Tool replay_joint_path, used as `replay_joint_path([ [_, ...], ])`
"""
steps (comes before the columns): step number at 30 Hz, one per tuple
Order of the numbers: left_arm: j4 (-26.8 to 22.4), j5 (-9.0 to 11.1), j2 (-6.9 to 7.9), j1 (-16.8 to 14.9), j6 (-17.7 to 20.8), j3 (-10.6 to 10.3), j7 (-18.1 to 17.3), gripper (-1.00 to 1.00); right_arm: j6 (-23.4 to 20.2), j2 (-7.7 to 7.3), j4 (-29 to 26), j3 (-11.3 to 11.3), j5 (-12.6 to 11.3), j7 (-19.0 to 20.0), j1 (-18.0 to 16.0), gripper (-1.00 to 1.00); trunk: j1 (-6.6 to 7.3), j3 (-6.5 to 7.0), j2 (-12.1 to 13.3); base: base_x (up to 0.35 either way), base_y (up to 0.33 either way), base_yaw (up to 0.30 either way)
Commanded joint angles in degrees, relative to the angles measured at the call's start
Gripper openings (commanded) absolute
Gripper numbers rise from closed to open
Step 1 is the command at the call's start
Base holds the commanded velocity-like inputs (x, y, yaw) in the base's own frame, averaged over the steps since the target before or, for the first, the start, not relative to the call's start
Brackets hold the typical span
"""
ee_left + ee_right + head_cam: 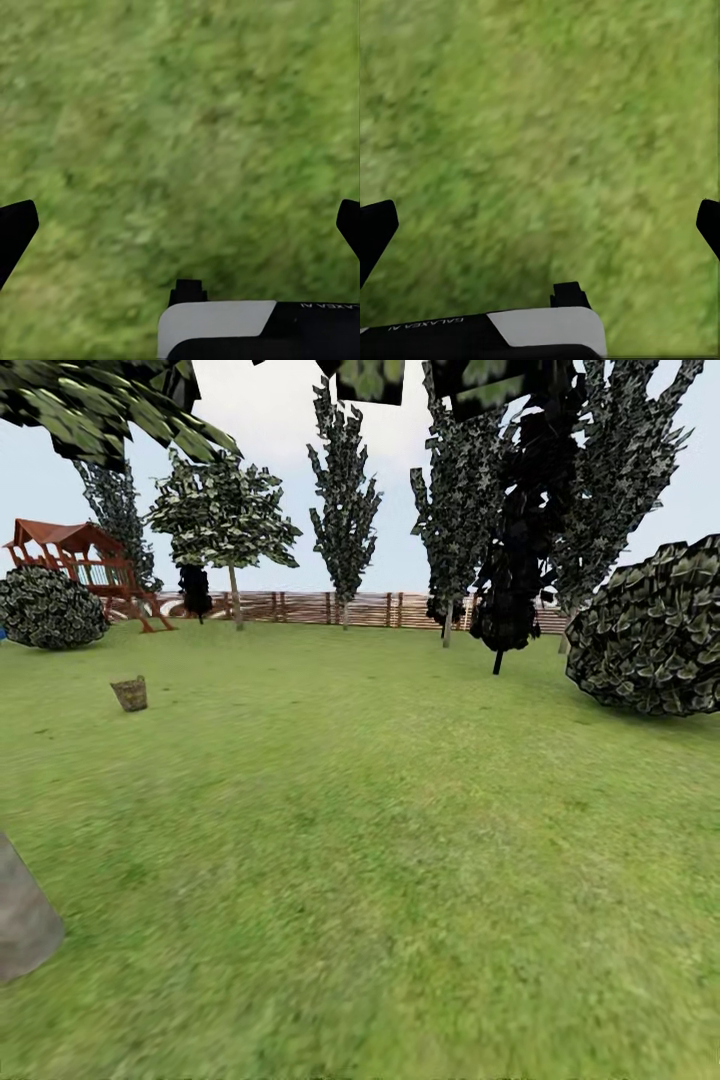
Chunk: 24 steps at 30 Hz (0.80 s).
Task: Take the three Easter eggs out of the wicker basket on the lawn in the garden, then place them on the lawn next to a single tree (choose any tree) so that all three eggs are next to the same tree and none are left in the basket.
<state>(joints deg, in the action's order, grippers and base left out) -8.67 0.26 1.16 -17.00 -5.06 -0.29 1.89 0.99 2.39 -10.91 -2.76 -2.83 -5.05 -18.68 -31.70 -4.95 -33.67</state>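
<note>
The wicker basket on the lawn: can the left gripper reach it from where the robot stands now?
Probably not. The wicker basket stands far off across the lawn, and the open left gripper has bare grass under it. Nothing blocks the way; the robot must drive closer.

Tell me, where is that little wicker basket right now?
In the head view, the wicker basket stands far off on the lawn, toward the left, in front of the round bush and the red-brown play tower.

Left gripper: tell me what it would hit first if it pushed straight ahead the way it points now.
Probably the lawn: the left gripper stands open over bare grass, nothing between its fingertips. How far down the grass lies is unclear.
</note>
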Motion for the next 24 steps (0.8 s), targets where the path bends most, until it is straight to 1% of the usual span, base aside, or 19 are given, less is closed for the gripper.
replay_joint_path([
  [1,0.1,0.0,0.0,-0.1,-0.2,-0.1,0.1,1.0,0.1,-0.01,0.0,-0.3,-0.3,0.0,0.0,1.0,0.21,0.0,0.3,0.0,0.0,0.0],
  [17,0.1,-0.2,-0.22,0.0,-0.3,-0.1,0.1,1.0,-1.4,-0.44,0.1,-0.4,-0.4,-0.1,0.0,1.0,3.72,1.38,6.7,0.0,0.0,0.0],
  [24,0.1,-0.3,-0.22,0.0,-0.2,-0.1,0.1,1.0,-1.5,-0.11,0.1,-0.3,-0.3,-0.1,0.0,1.0,5.26,1.97,9.6,0.0,0.0,0.0],
])
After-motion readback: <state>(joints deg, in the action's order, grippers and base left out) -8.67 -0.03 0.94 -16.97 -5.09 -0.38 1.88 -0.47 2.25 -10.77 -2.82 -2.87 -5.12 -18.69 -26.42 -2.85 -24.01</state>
